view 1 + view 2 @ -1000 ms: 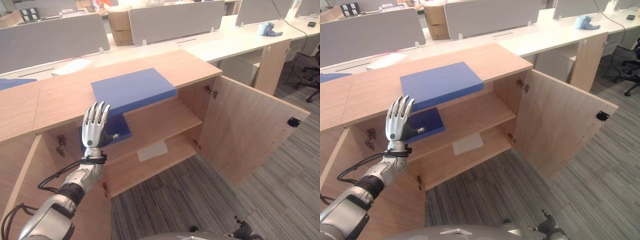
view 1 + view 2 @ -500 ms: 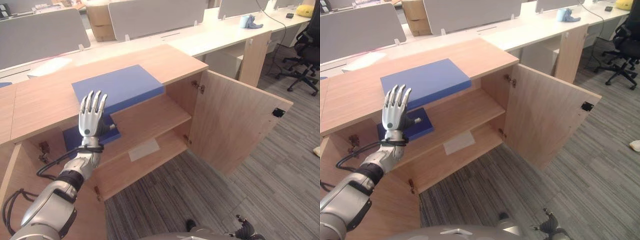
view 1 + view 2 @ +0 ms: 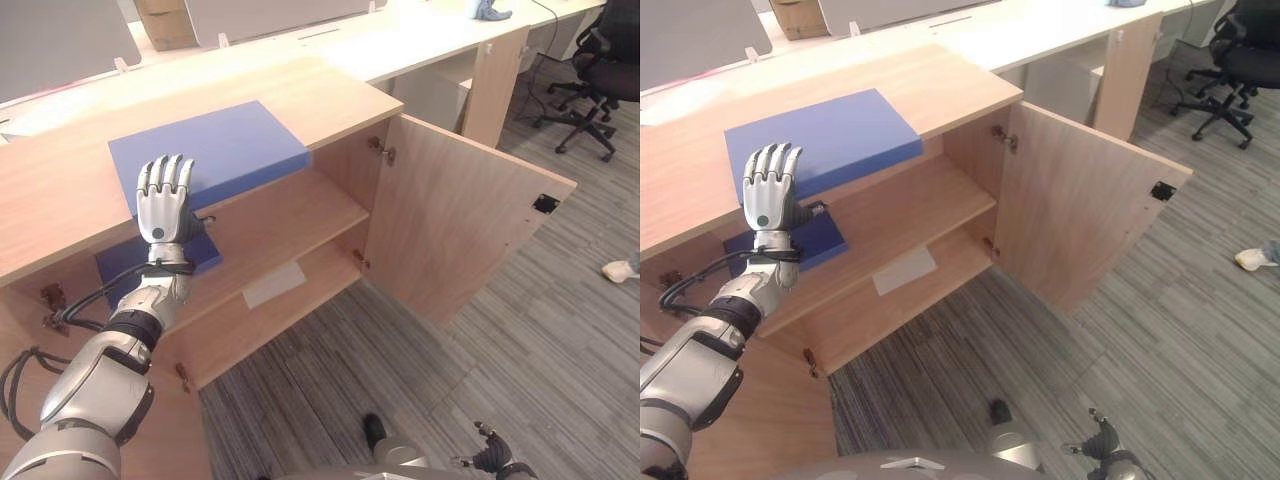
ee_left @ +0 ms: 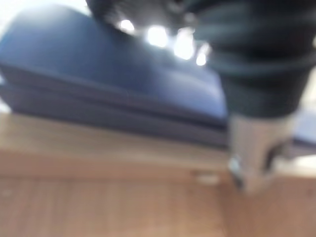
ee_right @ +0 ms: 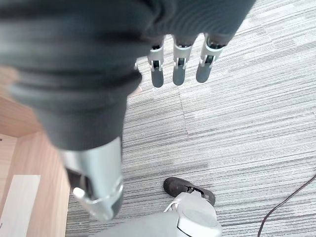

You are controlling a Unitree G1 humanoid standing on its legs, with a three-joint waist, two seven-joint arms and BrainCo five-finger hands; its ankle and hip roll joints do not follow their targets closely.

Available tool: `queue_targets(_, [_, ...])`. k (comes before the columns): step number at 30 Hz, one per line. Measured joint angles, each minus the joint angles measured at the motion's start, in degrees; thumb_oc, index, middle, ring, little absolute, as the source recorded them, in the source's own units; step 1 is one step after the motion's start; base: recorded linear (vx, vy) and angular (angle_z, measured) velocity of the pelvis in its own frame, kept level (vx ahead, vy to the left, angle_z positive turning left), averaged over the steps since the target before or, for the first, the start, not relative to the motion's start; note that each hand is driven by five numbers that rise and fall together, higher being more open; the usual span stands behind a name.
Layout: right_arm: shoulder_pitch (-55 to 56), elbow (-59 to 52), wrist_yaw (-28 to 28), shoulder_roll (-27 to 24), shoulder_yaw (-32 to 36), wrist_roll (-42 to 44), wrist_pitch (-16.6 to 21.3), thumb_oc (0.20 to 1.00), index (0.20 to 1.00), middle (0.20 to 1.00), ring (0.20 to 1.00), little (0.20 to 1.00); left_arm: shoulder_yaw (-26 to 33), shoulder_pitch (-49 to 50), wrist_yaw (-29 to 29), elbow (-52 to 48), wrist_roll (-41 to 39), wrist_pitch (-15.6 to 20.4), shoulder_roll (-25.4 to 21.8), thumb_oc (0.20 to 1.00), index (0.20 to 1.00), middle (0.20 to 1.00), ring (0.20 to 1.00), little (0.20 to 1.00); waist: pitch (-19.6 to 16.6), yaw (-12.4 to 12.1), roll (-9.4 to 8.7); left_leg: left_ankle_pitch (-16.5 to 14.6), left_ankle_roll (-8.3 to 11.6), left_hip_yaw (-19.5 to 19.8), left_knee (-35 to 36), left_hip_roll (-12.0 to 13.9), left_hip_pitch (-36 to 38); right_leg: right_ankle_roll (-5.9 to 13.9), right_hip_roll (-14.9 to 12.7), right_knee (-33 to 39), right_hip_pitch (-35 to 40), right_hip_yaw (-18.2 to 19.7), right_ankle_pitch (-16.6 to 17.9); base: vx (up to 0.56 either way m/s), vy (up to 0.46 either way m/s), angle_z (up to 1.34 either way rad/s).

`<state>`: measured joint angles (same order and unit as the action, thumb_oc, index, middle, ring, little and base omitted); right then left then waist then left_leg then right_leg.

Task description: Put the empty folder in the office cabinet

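Fingers spread and empty, left hand is hovering mid-left over the shelved blue folder, about to grasp the one on the cabinet top; right hand is dangling relaxed.

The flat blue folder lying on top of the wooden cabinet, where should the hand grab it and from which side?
Probably by the front edge of the flat blue folder, which overhangs the wooden cabinet's top above the open compartment. Coming from the front, the left hand, open and raised just before that edge, could slip fingers under the overhang and the thumb on top, since the folder lies flat.

Left hand hides part of shelf folder.
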<state>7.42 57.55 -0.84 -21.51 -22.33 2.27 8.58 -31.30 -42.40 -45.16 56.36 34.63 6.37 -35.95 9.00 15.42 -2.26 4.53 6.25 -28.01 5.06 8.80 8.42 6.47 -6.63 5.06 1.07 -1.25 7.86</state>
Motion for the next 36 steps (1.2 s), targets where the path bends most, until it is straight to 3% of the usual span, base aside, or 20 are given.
queue_targets(1, [0.0,-1.3,0.0,0.0,0.0,0.0,0.1,1.0,1.0,1.0,1.0,1.0,-0.2,-0.9,1.1,0.0,-0.6,-0.2,-0.5,0.2,0.2,0.2,0.2,0.2,0.6,0.1,-0.26,0.0,0.0,-0.1,0.0,0.0,0.0,0.0,0.0,0.0,0.0,0.1,0.0,0.0,0.0,0.0])
queue_targets(9, [-1.0,-1.3,0.0,0.0,0.0,0.0,0.4,1.0,1.0,1.0,1.0,1.0,-0.2,-2.3,0.9,-0.2,-0.6,-0.5,-1.6,0.2,0.2,0.2,0.2,0.2,0.5,0.0,-0.14,0.0,0.01,-0.1,0.0,0.0,0.2,-0.05,0.0,-0.2,0.2,0.0,0.1,-0.02,-0.007,0.0])
queue_targets(12, [-1.3,-2.2,-0.1,-0.1,0.0,0.0,0.3,1.0,1.0,1.0,1.0,1.0,0.2,-2.0,0.7,-1.3,-1.6,1.4,-1.9,0.2,0.2,0.2,0.2,0.2,0.4,-0.4,0.11,0.1,0.01,0.2,0.0,0.1,0.2,-0.06,-0.1,-0.2,0.4,-0.8,0.2,-0.12,-0.037,0.09])
queue_targets(14, [0.4,-6.5,-0.6,0.0,0.0,0.0,0.5,1.0,1.0,1.0,1.0,1.0,2.0,2.7,-0.4,-11.2,-4.1,5.5,-1.7,0.2,0.2,0.2,0.2,0.2,0.4,-0.9,0.25,0.4,-0.06,1.9,0.0,0.0,0.3,-0.08,-0.3,-0.2,1.5,-2.4,0.2,-0.14,-0.05,0.31])
queue_targets(16, [0.4,-6.5,-0.6,0.0,0.0,0.0,0.5,1.0,1.0,1.0,1.0,1.0,2.0,2.7,-0.4,-11.2,-4.1,5.5,-1.7,0.2,0.2,0.2,0.2,0.2,0.4,-0.9,0.25,0.4,-0.06,1.9,0.0,0.0,0.3,-0.08,-0.3,-0.2,1.5,-2.4,0.2,-0.08,-0.027,0.08])
queue_targets(17, [0.4,-8.7,-0.9,-0.1,-0.1,0.0,0.4,1.0,1.0,1.0,1.0,1.0,2.2,5.0,-0.2,-16.3,-6.1,7.9,-1.7,0.2,0.2,0.2,0.2,0.2,0.2,-3.0,0.32,0.8,-0.17,2.0,0.0,0.0,0.2,-0.14,-0.3,-0.2,1.6,-2.6,0.3,-0.05,-0.007,0.04])
queue_targets(19, [0.4,-8.7,-0.9,-0.1,-0.1,0.0,0.4,1.0,1.0,1.0,1.0,1.0,2.2,5.0,-0.2,-16.3,-6.1,7.9,-1.7,0.2,0.2,0.2,0.2,0.2,0.2,-3.0,0.32,0.8,-0.17,2.0,0.0,0.0,0.2,-0.14,-0.3,-0.2,1.6,-2.6,0.3,-0.05,-0.009,0.06])
queue_targets(20, [0.4,-10.3,-1.0,-0.1,-0.3,0.0,0.3,1.0,1.0,1.0,1.0,1.0,2.9,10.0,1.4,-25.4,-9.9,8.2,-1.8,0.2,0.2,0.2,0.2,0.2,-0.4,-5.1,0.7,0.9,-0.21,2.4,0.0,0.1,0.3,-0.21,-0.4,-0.2,1.9,-2.9,0.4,-0.18,-0.041,0.16])
queue_targets(22, [0.1,-10.8,-1.0,-0.1,-0.3,0.0,0.3,1.0,1.0,1.0,1.0,1.0,3.2,12.3,2.4,-29.2,-11.8,8.5,-1.8,0.2,0.2,0.2,0.2,0.2,-1.1,-6.3,1.08,0.8,-0.2,3.0,0.0,0.1,0.1,-0.39,-0.5,0.0,2.2,-3.4,0.1,-0.16,-0.041,0.19])
queue_targets(23, [0.0,-12.6,-0.8,-0.3,-0.7,0.3,-1.0,1.0,1.0,1.0,1.0,1.0,4.9,15.1,4.6,-34.5,-14.2,7.8,-2.2,0.2,0.2,0.2,0.2,0.2,-1.4,-7.0,1.35,0.8,-0.47,4.0,0.0,0.1,-0.6,-0.4,-0.7,-0.1,2.7,-4.8,0.1,-0.05,-0.017,0.38])
queue_targets(24, [1.7,-21.6,-0.4,-1.7,-1.3,1.4,-1.8,1.0,1.0,1.0,1.0,1.0,11.3,25.4,10.7,-53.3,-21.6,7.5,-3.6,0.2,0.2,0.2,0.2,0.2,-1.5,-6.4,1.22,0.8,0.06,5.8,0.0,0.1,-0.5,-0.76,-1.1,0.2,3.5,-6.4,-0.3,-0.05,-0.017,0.38])
queue_targets(26, [1.7,-21.6,-0.4,-1.7,-1.3,1.4,-1.8,1.0,1.0,1.0,1.0,1.0,11.3,25.4,10.7,-53.3,-21.6,7.5,-3.6,0.2,0.2,0.2,0.2,0.2,-1.5,-6.4,1.22,0.8,0.06,5.8,0.0,0.1,-0.5,-0.76,-1.1,0.2,3.5,-6.4,-0.3,-0.03,-0.009,0.31])
queue_targets(27, [1.7,-23.2,0.3,-1.2,-1.3,2.4,-1.4,1.0,1.0,1.0,1.0,1.0,11.9,28.8,16.0,-60.8,-27.7,11.9,-3.8,0.2,0.2,0.2,0.2,0.2,-2.7,-10.3,1.19,1.1,0.02,7.6,0.0,0.1,0.4,-0.29,-0.8,0.2,5.0,-7.6,-1.4,-0.03,-0.012,0.38])
queue_targets(28, [1.7,-23.2,0.3,-1.2,-1.3,2.4,-1.4,1.0,1.0,1.0,1.0,1.0,11.9,28.8,16.0,-60.8,-27.7,11.9,-3.8,0.2,0.2,0.2,0.2,0.2,-2.7,-10.3,1.19,1.1,0.02,7.6,0.0,0.1,0.4,-0.29,-0.8,0.2,5.0,-7.6,-1.4,-0.07,-0.029,0.44])
queue_targets(31, [-1.5,-29.3,0.2,1.5,0.1,3.6,-1.6,1.0,1.0,1.0,1.0,1.0,18.7,38.9,28.0,-68.6,-40.5,11.9,-2.6,0.2,0.2,0.2,0.2,0.2,-4.0,-12.6,1.7,1.1,0.01,8.9,0.0,-0.2,0.0,-0.29,-1.5,0.2,5.2,-8.9,-1.5,-0.08,-0.033,0.13])
queue_targets(32, [-1.5,-29.3,0.2,1.5,0.1,3.6,-1.6,1.0,1.0,1.0,1.0,1.0,18.7,38.9,28.0,-68.6,-40.5,11.9,-2.6,0.2,0.2,0.2,0.2,0.2,-4.0,-12.6,1.7,1.1,0.01,8.9,0.0,-0.2,0.0,-0.29,-1.5,0.2,5.2,-8.9,-1.5,-0.06,-0.013,0.16])
queue_targets(33, [-1.1,-29.9,0.2,2.1,0.1,3.6,-1.4,1.0,1.0,1.0,1.0,1.0,20.3,41.4,34.6,-69.2,-48.5,12.1,-0.2,0.2,0.2,0.2,0.2,0.2,-5.0,-14.2,1.88,1.1,0.04,9.6,0.0,-0.2,-0.2,-0.38,-1.5,0.2,5.4,-9.1,-1.5,-0.03,0.0,0.09])
queue_targets(36, [-1.2,-30.0,0.2,2.1,0.4,3.6,-1.4,1.0,1.0,1.0,1.0,1.0,21.0,44.3,38.9,-69.3,-53.8,11.9,1.5,0.2,0.2,0.2,0.2,0.2,-5.3,-15.5,1.94,1.1,0.04,9.7,0.0,-0.3,-0.3,-0.38,-1.6,0.2,5.3,-9.2,-1.6,-0.04,0.003,0.07])
